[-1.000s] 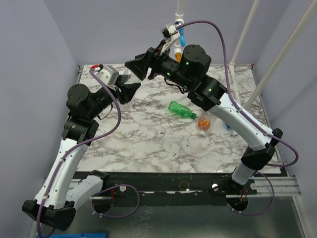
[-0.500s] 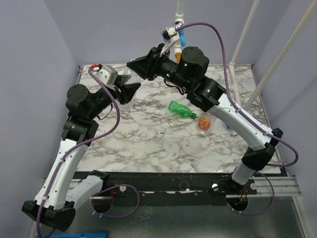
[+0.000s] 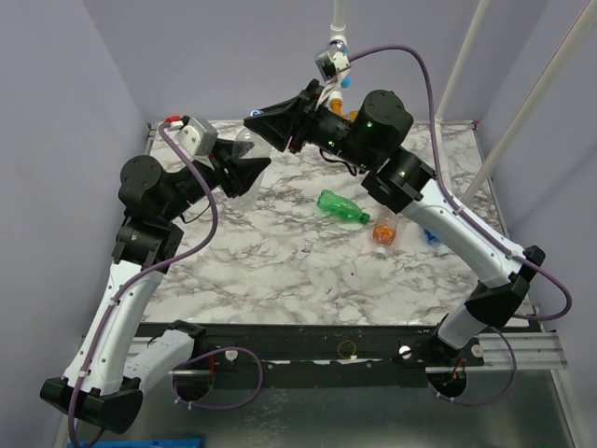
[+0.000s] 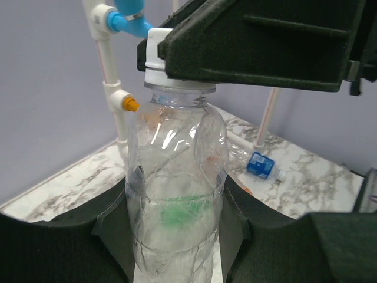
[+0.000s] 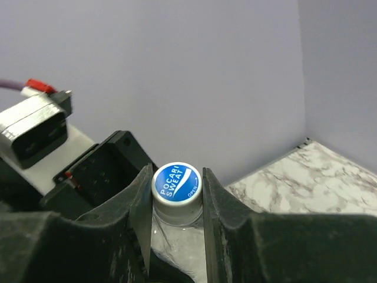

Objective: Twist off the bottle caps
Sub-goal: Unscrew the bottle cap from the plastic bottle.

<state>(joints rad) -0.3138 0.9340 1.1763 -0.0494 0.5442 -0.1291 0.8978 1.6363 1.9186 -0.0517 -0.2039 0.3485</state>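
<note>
My left gripper (image 3: pixel 241 175) is shut on the body of the clear bottle (image 4: pixel 175 188) and holds it upright above the back left of the table; it shows between the two fingers in the left wrist view (image 4: pixel 175 224). The bottle's white cap with a blue top (image 5: pixel 176 184) sits between the fingers of my right gripper (image 5: pixel 175 197), which is shut on it from the side (image 3: pixel 264 125). A green bottle (image 3: pixel 343 207) and an orange bottle (image 3: pixel 383 231) lie on the marble table (image 3: pixel 280 271). The blue-labelled bottle (image 4: pixel 260 164) lies at the right.
A white pipe frame with blue (image 4: pixel 126 15) and orange (image 4: pixel 131 105) fittings stands at the back wall. White poles (image 3: pixel 532 103) slant up at the right. Purple walls close in the table on three sides.
My right wrist has turned about the cap and its forearm has swung to the right. My left gripper has shifted slightly with the clear bottle. The lying bottles have not moved.
</note>
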